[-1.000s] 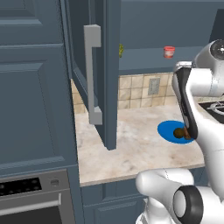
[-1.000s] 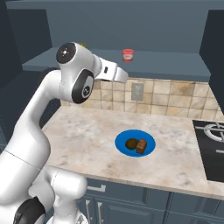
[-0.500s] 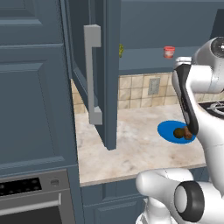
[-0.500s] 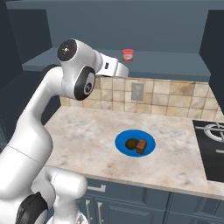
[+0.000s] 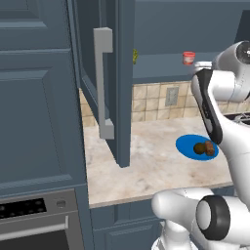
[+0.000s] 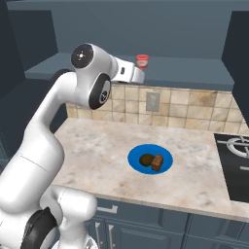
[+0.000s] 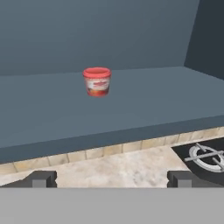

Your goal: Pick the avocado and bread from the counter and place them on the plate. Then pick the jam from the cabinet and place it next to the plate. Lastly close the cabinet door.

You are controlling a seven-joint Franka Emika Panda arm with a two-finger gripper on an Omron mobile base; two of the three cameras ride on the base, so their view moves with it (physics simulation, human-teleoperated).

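At the far left the cabinet door stood swung out over the tabletop, its long grey handle facing the room; a wide swing of the arm on the way back down could have clipped its edge, and the door was not yet closed. Further right, the blue plate lay on the tabletop with the avocado and the bread on it, touching or nearly touching each other, so that part of the task looked done. A jar dropped from shelf height might have struck the plate and knocked either one off. On the cabinet shelf the jam stood upright, well back from the shelf's front edge. The tool hung in front of the shelf and lower than the jam, its two fingertips spread wide apart and holding nothing. Going straight ahead from there, the fingers would probably have met the shelf's front lip. An off-centre approach could have toppled the small jar or pushed it deeper in. At the far right sat the stove burner.
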